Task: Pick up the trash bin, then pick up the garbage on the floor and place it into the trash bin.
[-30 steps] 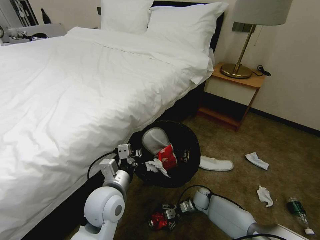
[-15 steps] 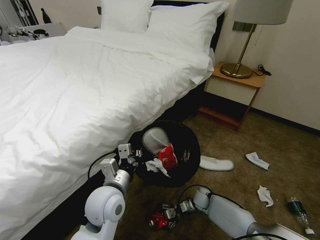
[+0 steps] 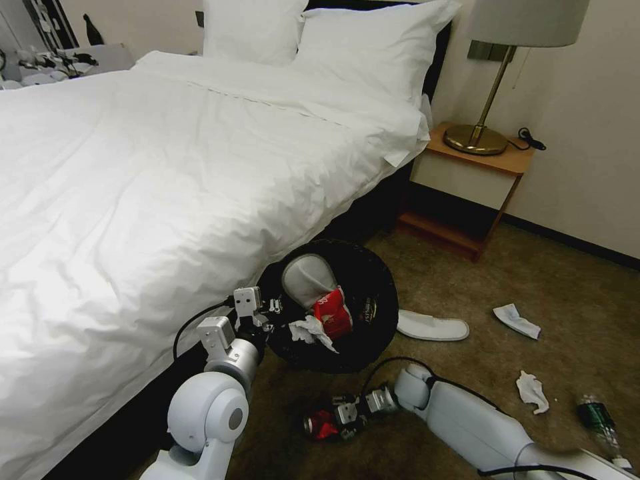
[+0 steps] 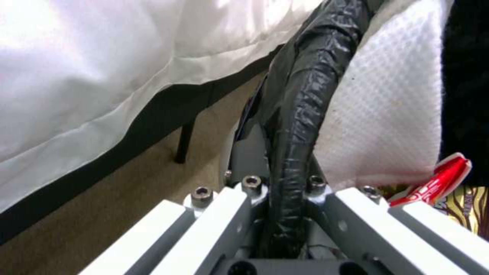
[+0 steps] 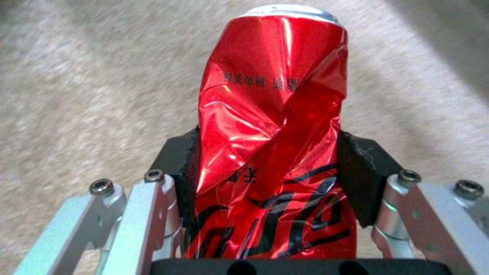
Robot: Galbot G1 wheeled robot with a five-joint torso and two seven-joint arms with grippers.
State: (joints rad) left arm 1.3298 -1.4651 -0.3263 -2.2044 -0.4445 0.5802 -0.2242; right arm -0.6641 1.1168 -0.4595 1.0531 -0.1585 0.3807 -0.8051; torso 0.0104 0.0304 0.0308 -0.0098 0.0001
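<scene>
Trash bin (image 3: 363,333) held tilted beside bed (image 3: 133,200), left gripper (image 3: 270,312) clamped on liner-wrapped rim (image 4: 300,114); slipper, red packet, tissue already inside. Crushed red can (image 3: 321,425) pinched between pads of right gripper (image 3: 341,421), near floor, just in front of bin. Change you should note: right arm has drawn slightly right and toward bin, can travelling with it. Grasp looks secure; lift into bin likely next. Still on carpet far right: slipper (image 3: 433,327), two tissues (image 3: 515,321), green bottle (image 3: 597,420).
</scene>
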